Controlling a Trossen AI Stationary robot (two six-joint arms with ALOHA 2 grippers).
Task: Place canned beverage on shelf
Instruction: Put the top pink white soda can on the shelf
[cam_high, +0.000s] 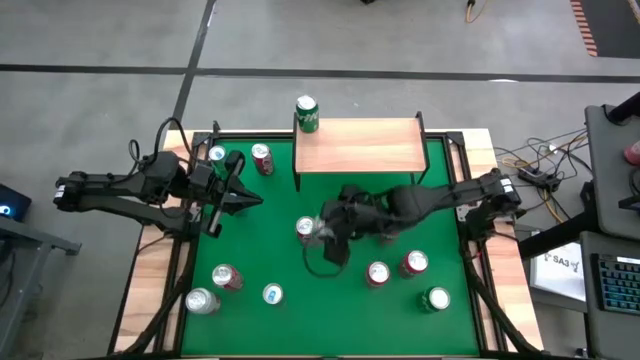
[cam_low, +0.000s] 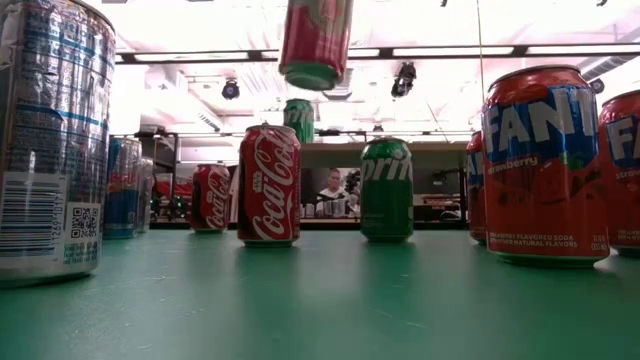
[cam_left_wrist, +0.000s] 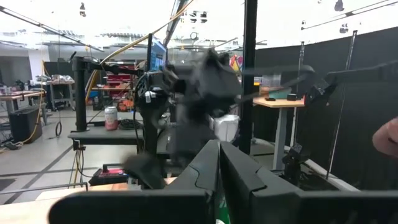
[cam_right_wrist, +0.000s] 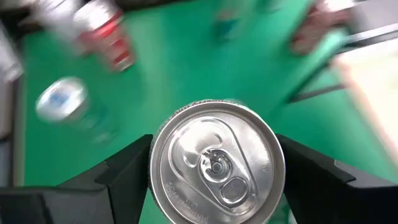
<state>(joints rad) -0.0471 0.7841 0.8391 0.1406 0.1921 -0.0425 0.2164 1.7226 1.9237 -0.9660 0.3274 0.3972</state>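
Can (cam_right_wrist: 216, 163), round and silvery-topped, sits clamped in the right jaws (cam_right_wrist: 214, 171) above green felt.

Lifted can (cam_low: 316, 40) top cropped; background cans (cam_right_wrist: 93, 37) blurred

We read "Coca-Cola" in white script on the red can (cam_low: 269, 185), "Sprite" on the green can (cam_low: 386, 188), "FANTA", "strawberry" and "100% natural flavors" on the red-and-blue can (cam_low: 545, 160), a QR code on the silver can (cam_low: 50, 140).
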